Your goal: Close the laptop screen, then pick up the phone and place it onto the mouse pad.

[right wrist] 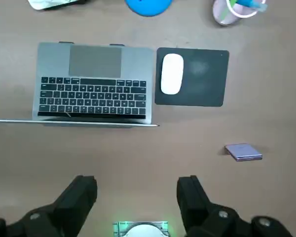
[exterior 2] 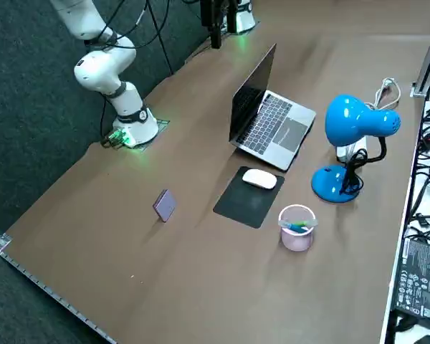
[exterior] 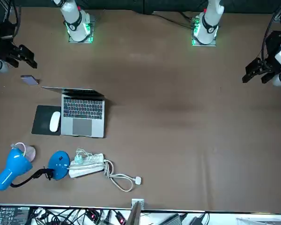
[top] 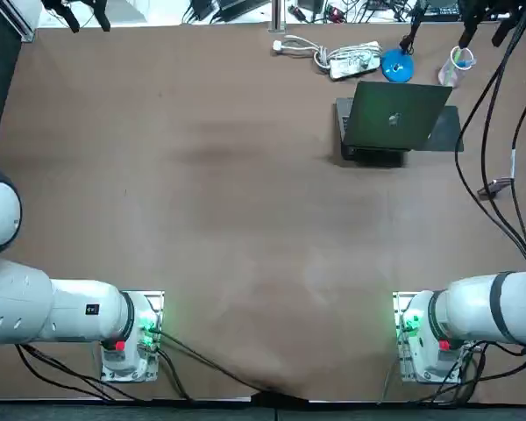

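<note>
Laptop (right wrist: 93,84) screen's up, so nothing's done yet. Phone (right wrist: 243,152) lies on the table near the mouse pad (right wrist: 202,79). My gripper (right wrist: 136,186) hovers high above both, fingers apart, empty.

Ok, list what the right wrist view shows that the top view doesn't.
Only the right wrist view: the keyboard and the mouse. Only the top view: the back of the lid and the parked left arm. Both: the open end effector, the mouse pad, the pink cup, the blue lamp and the phone, which is small and among cables from above.
</note>
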You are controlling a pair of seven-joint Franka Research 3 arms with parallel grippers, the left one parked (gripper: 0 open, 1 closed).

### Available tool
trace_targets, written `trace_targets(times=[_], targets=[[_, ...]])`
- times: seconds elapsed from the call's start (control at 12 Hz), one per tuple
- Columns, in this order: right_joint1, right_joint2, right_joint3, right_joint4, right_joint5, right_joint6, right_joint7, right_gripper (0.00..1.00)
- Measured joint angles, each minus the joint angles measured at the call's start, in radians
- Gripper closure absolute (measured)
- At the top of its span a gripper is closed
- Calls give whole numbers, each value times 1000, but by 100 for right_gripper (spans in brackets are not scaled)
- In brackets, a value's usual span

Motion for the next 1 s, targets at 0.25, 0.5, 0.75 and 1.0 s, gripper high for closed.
trace_targets(times=[0.25,0.5,0.75,1.0], targets=[[19,22,4,-4,30,20,0,0],[23,39,5,-35,72,69,0,8],[23,45,5,-91,113,111,0,49],[32,45,5,-178,120,165,0,90]])
